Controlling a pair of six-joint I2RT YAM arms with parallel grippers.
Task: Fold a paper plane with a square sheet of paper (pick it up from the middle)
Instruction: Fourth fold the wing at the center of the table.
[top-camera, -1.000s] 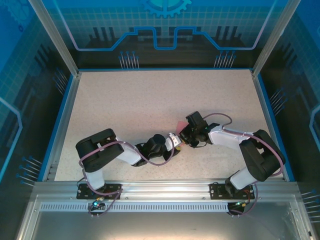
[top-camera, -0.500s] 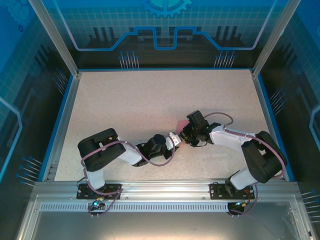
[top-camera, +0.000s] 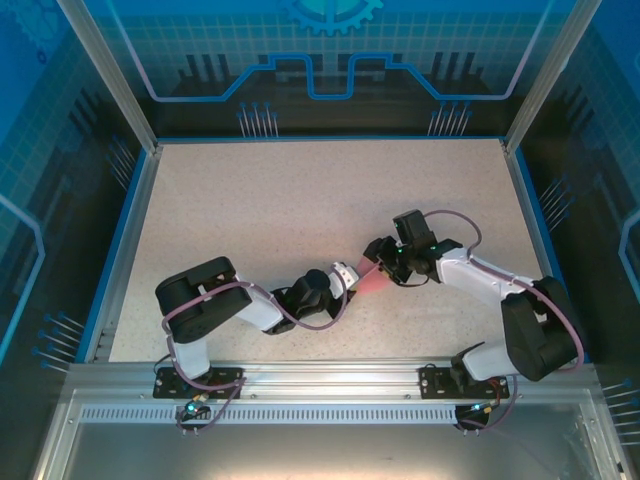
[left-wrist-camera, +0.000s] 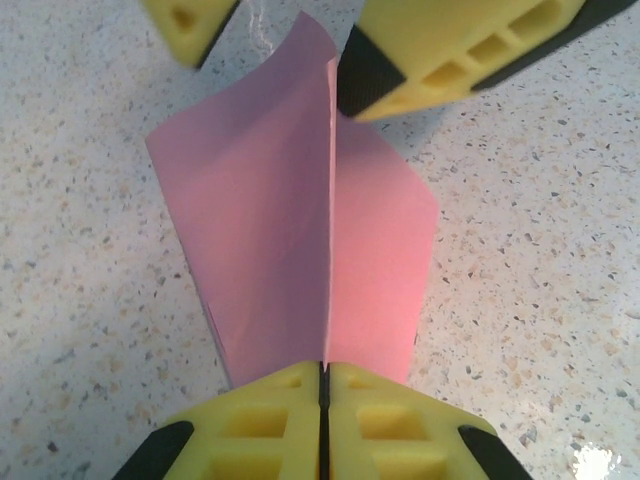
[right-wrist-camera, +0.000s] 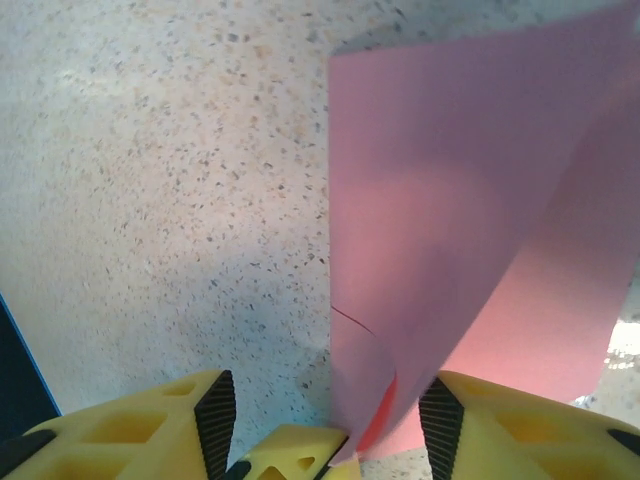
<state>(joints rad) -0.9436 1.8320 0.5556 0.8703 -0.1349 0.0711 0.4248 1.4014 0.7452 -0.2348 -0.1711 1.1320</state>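
Speckled surface (top-camera: 250, 220), seen from above. Right hand (top-camera: 385, 258), fingers spread apart, straddles the far end of the pink sheet of paper (left-wrist-camera: 300, 230) without pinching it. Left hand (left-wrist-camera: 322, 375), fingers pressed together, grips the sheet's near end at its crease. The sheet stands creased lengthwise between the two hands, flaps splayed.

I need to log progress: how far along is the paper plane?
Done: the sheet has one centre crease and its nose folds. In hand: the left gripper pinches one end of the crease, the right gripper open at the other. Left: wing folds.
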